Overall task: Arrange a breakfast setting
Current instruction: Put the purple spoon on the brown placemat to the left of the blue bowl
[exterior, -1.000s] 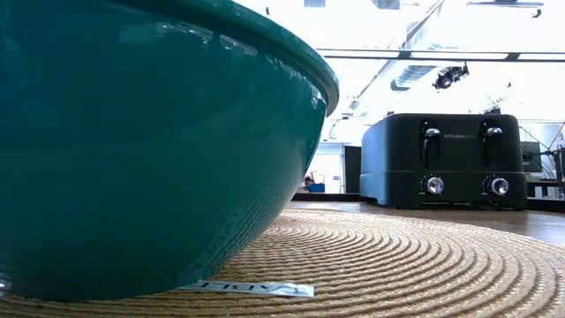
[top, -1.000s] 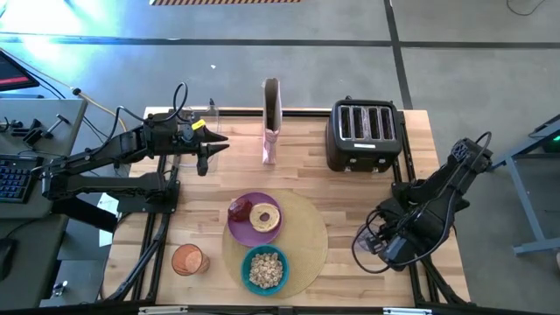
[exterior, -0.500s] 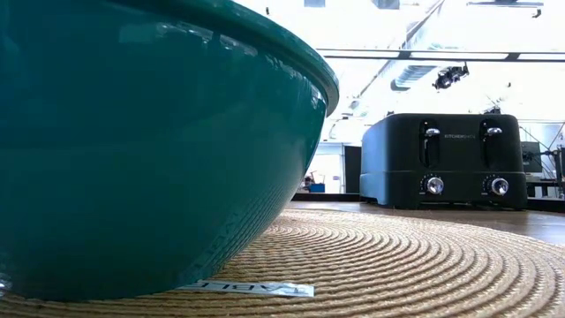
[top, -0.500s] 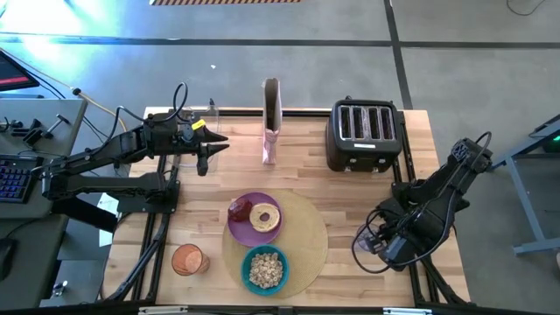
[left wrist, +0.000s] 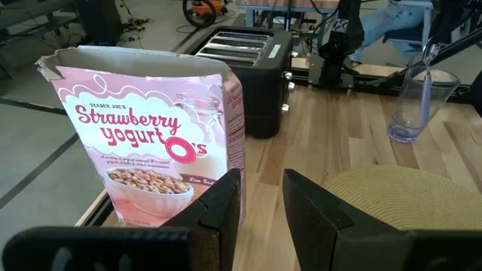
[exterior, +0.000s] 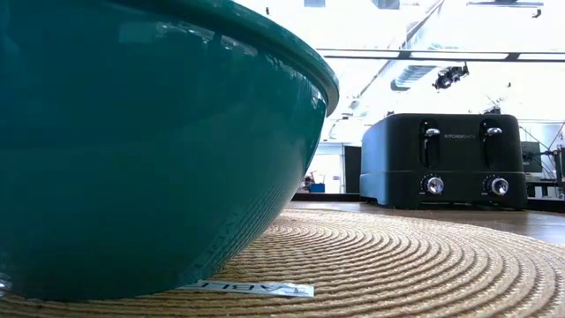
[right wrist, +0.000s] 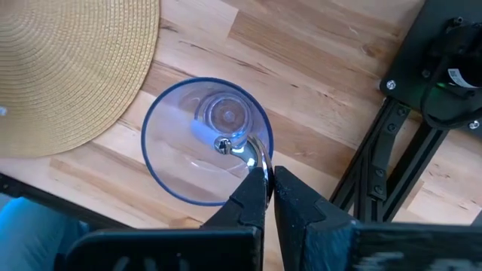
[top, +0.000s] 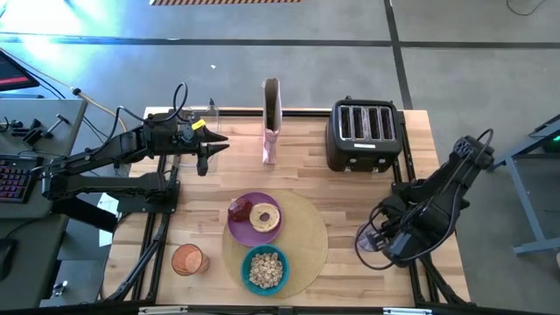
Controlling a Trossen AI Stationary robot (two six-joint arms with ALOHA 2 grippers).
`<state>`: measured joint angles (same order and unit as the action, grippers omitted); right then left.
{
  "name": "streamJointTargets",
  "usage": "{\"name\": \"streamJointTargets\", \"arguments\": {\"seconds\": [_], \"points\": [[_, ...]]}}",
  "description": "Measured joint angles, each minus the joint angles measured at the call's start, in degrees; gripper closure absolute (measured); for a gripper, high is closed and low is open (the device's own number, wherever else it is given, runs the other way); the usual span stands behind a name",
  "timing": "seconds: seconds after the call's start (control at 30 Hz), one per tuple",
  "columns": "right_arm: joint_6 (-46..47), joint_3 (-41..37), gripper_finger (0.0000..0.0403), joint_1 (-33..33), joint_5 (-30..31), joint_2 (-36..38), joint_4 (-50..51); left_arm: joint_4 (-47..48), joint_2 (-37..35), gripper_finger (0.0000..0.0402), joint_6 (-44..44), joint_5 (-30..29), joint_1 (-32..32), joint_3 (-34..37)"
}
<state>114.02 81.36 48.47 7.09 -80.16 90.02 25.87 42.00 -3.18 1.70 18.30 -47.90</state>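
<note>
Teal bowl (top: 265, 269) holding cereal (top: 264, 270) sat nearest the front edge on the round tan mat (top: 306, 238), with the orange cup (top: 187, 260) apart to its left on bare wood. Behind the bowl, the purple plate (top: 246, 229) carried the bagel (top: 265, 217) and red fruit (top: 238, 209). Right of the mat, the right gripper (right wrist: 266, 179) was pinched tight on the metal spoon (right wrist: 251, 153), its handle end inside the clear glass (right wrist: 203, 139). Farther back, the left gripper (left wrist: 262, 194) hovered with fingers slightly parted, holding nothing, facing the cereal box (left wrist: 154, 143). The toaster (top: 364, 134) stood at the rear.
</note>
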Motion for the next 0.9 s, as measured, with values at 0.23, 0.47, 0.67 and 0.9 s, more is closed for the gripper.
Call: {"name": "streamJointTargets", "arguments": {"seconds": [0.23, 0.47, 0.67, 0.9], "points": [[-0.4, 0.0, 0.0403, 0.0, 0.4, 3.0, 0.0, 0.0, 0.0, 0.0312, 0.0, 0.0, 0.0, 0.0], [-1.7, 0.0, 0.0403, 0.0, 0.3, 6.4, 0.0, 0.0, 0.0, 0.0312, 0.0, 0.0, 0.0, 0.0], [-2.6, 0.0, 0.0403, 0.0, 0.6, 10.0, 0.0, 0.0, 0.0, 0.0312, 0.0, 0.0, 0.0, 0.0], [-3.5, 0.0, 0.0403, 0.0, 2.3, 14.0, 0.0, 0.0, 0.0, 0.0312, 0.0, 0.0, 0.0, 0.0]]}}
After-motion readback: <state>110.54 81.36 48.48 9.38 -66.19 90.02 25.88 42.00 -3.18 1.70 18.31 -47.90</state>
